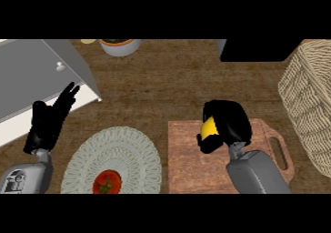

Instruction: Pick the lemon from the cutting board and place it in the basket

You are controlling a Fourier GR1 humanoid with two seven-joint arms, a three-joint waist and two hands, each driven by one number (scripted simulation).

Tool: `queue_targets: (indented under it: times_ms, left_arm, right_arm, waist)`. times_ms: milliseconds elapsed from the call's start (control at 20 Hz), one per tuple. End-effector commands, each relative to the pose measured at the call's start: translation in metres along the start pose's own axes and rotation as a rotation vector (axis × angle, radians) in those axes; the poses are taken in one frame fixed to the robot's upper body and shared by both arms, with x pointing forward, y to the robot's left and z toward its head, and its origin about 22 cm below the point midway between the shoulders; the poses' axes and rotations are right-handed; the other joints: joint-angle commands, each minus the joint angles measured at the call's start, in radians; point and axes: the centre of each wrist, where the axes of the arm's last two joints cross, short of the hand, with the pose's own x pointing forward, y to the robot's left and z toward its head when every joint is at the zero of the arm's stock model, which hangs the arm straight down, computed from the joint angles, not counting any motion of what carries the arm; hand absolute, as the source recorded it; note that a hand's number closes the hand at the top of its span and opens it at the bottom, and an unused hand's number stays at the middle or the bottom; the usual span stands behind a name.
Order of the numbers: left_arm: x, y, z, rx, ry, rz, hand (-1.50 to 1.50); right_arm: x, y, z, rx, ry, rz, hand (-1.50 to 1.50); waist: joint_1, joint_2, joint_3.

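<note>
Lemon (pixel 208 128) showed only as a yellow wedge between the curled black fingers of my right robot hand (pixel 225 125), which was closed around it; most of the fruit was hidden by the palm and fingers. Whether it was touching the wood or was just above it, I could not tell. That robot hand sat over the far part of the cutting board (pixel 195 159), a reddish-brown slab on the bench (pixel 168 73) whose handle slot lay at its right side. My grey right forearm covered part of the board's near right area, and the board's near edge was cut off at the bottom of the view.

To the right stood the basket (pixel 313 104), a pale woven wall well apart from the lemon; its right side ran out of view, and I could not see inside it.

My left robot hand (pixel 48 120) rested at the left with its fingers straight and spread, pointing far, beside a grey cabinet (pixel 27 77) with a small white knob. Near it lay a round woven placemat (pixel 121 154) carrying a red tomato (pixel 107 182), both clipped at the near edge. At the far edge a pale bowl (pixel 120 45) was half cut off, and a black object (pixel 255 50) was too dark to make out.
</note>
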Motion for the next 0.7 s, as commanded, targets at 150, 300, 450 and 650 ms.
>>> queue_targets:
  times_ms: [150, 300, 450, 650]
  left_arm:
    - [0.008, -0.002, -0.005, 0.018, -0.012, -0.009, 0.00]
    - [-0.007, 0.010, 0.002, -0.006, 0.014, 0.000, 0.00]
    - [-0.005, -0.011, 0.000, -0.011, 0.003, 0.001, 0.00]
    - [0.007, -0.003, -0.015, 0.011, -0.004, 0.002, 0.00]
  right_arm:
    - [0.030, -0.083, 0.034, -0.211, -0.090, -0.393, 1.50]
    - [0.029, -0.116, 0.064, -0.310, -0.076, -0.429, 1.50]
    - [0.039, -0.166, 0.083, -0.392, -0.060, -0.410, 1.50]
    - [0.054, -0.213, 0.086, -0.443, -0.015, -0.429, 1.50]
  waist:
    - [-0.014, -0.002, -0.001]
    - [-0.011, 0.000, -0.002]
    - [-0.006, 0.002, -0.003]
    - [0.002, 0.006, -0.003]
